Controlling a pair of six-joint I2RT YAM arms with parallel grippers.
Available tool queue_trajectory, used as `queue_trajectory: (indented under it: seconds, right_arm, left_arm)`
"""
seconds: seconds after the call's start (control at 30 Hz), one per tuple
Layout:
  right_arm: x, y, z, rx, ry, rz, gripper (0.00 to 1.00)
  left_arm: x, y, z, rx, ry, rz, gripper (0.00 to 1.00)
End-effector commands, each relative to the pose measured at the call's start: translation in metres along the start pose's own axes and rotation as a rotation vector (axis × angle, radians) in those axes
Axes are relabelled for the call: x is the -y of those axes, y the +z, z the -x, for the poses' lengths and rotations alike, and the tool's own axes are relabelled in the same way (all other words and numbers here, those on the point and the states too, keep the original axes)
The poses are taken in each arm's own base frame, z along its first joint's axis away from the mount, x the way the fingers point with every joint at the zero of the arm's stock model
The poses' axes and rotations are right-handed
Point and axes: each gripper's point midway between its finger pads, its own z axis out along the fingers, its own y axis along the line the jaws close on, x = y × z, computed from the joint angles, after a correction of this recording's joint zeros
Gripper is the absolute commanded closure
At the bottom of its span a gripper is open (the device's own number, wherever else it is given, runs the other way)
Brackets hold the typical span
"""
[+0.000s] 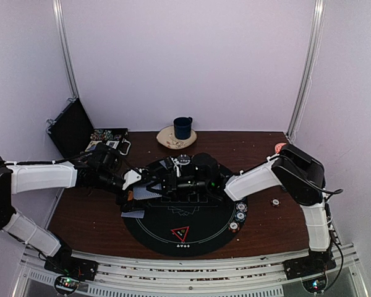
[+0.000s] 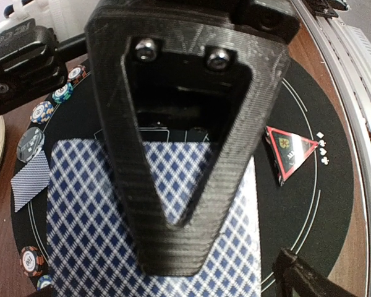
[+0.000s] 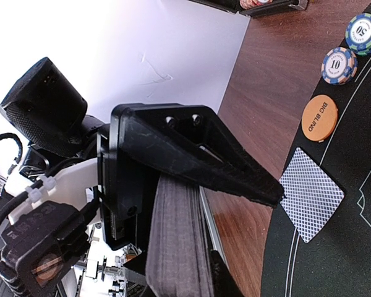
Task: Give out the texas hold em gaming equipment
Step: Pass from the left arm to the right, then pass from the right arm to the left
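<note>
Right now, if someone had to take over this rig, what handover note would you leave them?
Left hand: at the blue-backed deck; contact cannot be told.
Right hand: fingertips at the top card of the deck.
On the round mat: a dealt card near the Big Blind disc, striped chips along the rim, the triangle marker near the front.
Done: marker, some discs, chips and cards are laid out.
Left: probably deal the remaining deck; more chips seem to sit in the open case.
</note>
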Motion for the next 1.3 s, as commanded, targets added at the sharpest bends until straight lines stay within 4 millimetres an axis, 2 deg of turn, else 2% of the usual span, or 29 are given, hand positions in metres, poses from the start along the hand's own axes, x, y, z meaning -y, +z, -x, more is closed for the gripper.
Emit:
queue_trajectory:
  seconds: [0.0,0.2,0.33,0.57,0.7,0.93,1.1,1.17,1.27]
  right_arm:
    - [-0.015,-0.003,0.008,0.031,-0.026,0.019,1.0]
    - [-0.003,0.004,0.004,0.012,-0.007,-0.004,1.0]
    - [-0.002,0.006,0.003,0.01,-0.006,-0.006,1.0]
    - [0.004,0.01,-0.001,-0.002,-0.003,-0.036,1.0]
    - [0.008,0.012,-0.002,-0.005,0.006,-0.037,1.0]
    - [0.008,0.013,-0.001,-0.001,0.0,-0.037,0.99]
    - [0.005,0.014,-0.002,-0.004,-0.003,-0.03,0.99]
    - [0.004,0.015,-0.002,-0.003,0.001,-0.024,0.99]
    - [0.002,0.016,-0.003,-0.007,0.011,-0.012,0.99]
  left_arm:
    - [0.001,0.002,0.003,0.028,0.015,-0.007,0.09]
    - [0.0,0.001,0.006,0.041,0.018,0.008,0.17]
    - [-0.001,0.003,0.004,0.038,0.016,0.005,0.22]
    - [-0.002,0.001,0.006,0.046,0.02,0.017,0.19]
    - [-0.001,0.003,0.005,0.047,0.018,0.006,0.23]
    - [0.002,0.006,0.004,0.047,0.01,-0.017,0.33]
    - [0.002,0.007,0.002,0.043,0.007,-0.023,0.36]
    - [0.003,0.008,0.002,0.041,0.005,-0.025,0.35]
    - [0.002,0.008,0.002,0.04,0.005,-0.024,0.26]
